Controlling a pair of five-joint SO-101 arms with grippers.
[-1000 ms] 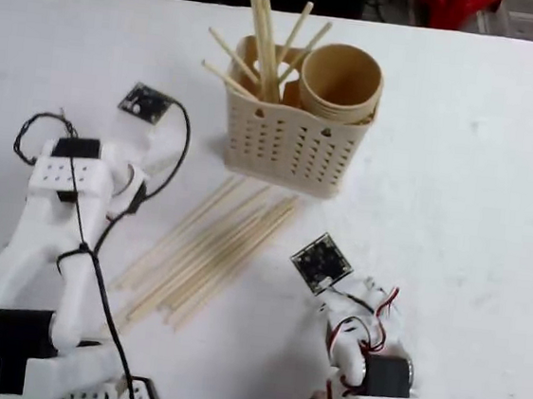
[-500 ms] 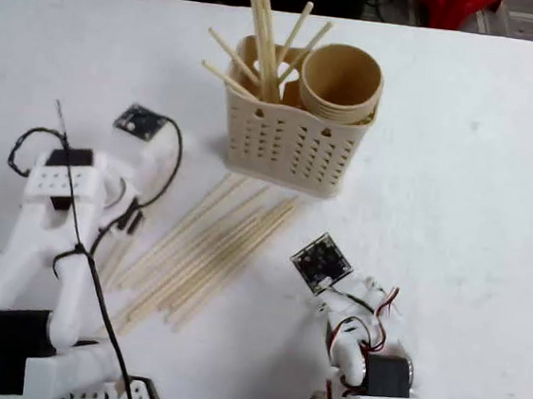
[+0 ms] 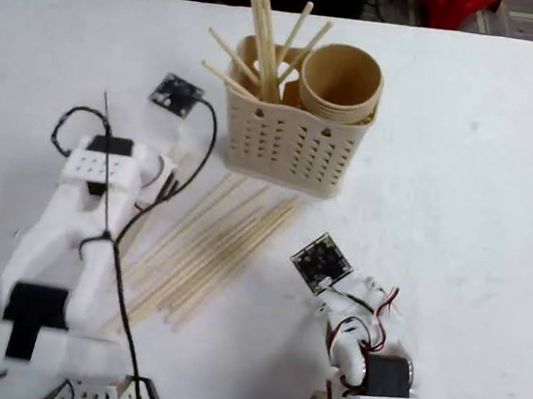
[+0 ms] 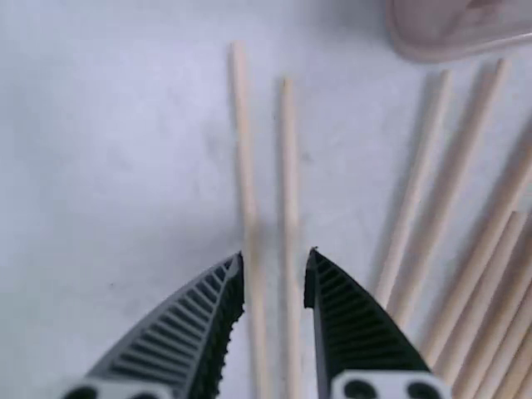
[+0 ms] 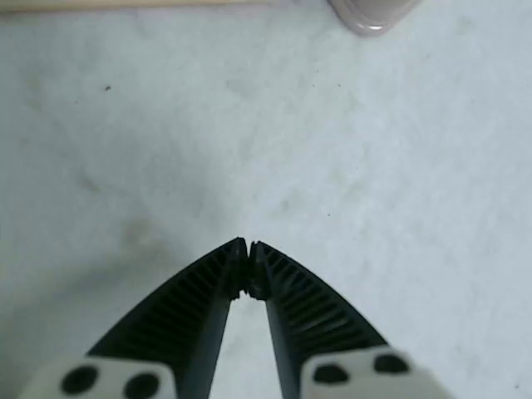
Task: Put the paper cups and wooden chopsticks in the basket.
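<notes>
Two chopsticks (image 4: 287, 158) lie btwn the jaws of the open left gripper (image 4: 274, 259), long axis running straight ahead of it; right gripper (image 5: 248, 249) clenched empty, farther off.

No readable text, no legible labels, numbers or signs on basket (image 3: 289, 149) or paper cups (image 3: 341, 79)

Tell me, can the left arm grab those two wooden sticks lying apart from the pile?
Probably yes. The left gripper is open just above the two pale wooden chopsticks on the white table, with a jaw on each side and nothing blocking.
</notes>
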